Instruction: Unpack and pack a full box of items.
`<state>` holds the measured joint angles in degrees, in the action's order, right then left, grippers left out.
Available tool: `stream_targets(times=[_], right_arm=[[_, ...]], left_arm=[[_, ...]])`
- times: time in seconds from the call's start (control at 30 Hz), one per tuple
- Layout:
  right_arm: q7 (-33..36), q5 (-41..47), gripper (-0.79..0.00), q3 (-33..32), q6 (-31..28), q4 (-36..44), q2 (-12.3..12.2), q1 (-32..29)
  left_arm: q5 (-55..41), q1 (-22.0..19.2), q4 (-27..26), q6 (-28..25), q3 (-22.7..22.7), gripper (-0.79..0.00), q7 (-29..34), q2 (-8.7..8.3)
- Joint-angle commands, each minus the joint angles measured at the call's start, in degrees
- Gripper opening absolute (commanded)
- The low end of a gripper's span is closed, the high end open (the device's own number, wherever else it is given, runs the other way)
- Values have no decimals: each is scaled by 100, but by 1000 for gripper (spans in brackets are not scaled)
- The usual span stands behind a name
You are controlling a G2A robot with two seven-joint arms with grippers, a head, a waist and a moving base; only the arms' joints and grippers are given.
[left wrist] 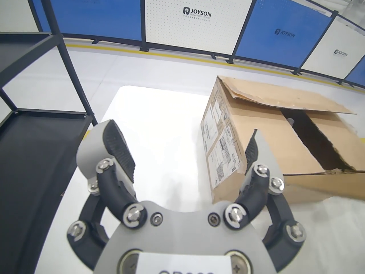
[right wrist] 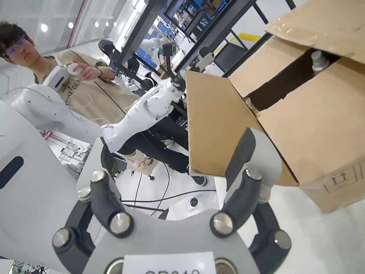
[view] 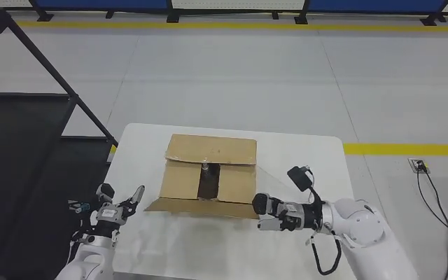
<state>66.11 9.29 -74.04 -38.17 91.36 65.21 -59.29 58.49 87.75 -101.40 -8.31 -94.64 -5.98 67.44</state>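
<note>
The brown box (view: 210, 175) sat in the middle of the white table (view: 301, 161), and its front flap (view: 203, 206) hung out on the 6 o'clock side. Its top was open a crack, and a grey cap (view: 205, 166) peeked out of the dark gap. The left gripper (view: 124, 192) was at about 8 o'clock from the box with its fingers apart and nothing in them, and the right gripper (view: 259, 213) was at about 4 o'clock, fingers apart too, just beside the end of that front flap.
</note>
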Motion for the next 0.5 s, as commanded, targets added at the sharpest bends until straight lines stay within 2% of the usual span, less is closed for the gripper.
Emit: stream_targets(times=[0.0,0.2,0.33,0.47], right_arm=[[38,-270,0,73,38,-8,-49,-38],[163,-792,0,415,446,-442,-72,180],[-116,-950,0,690,894,-695,-24,392],[-379,-781,0,862,1182,-839,23,541]], left_arm=[[-112,13,-21,-175,-17,0,22,-1],[-93,116,-31,-1215,-83,0,226,-58],[326,179,33,-1989,-154,0,446,-128],[838,170,170,-2396,-155,0,530,-180]])
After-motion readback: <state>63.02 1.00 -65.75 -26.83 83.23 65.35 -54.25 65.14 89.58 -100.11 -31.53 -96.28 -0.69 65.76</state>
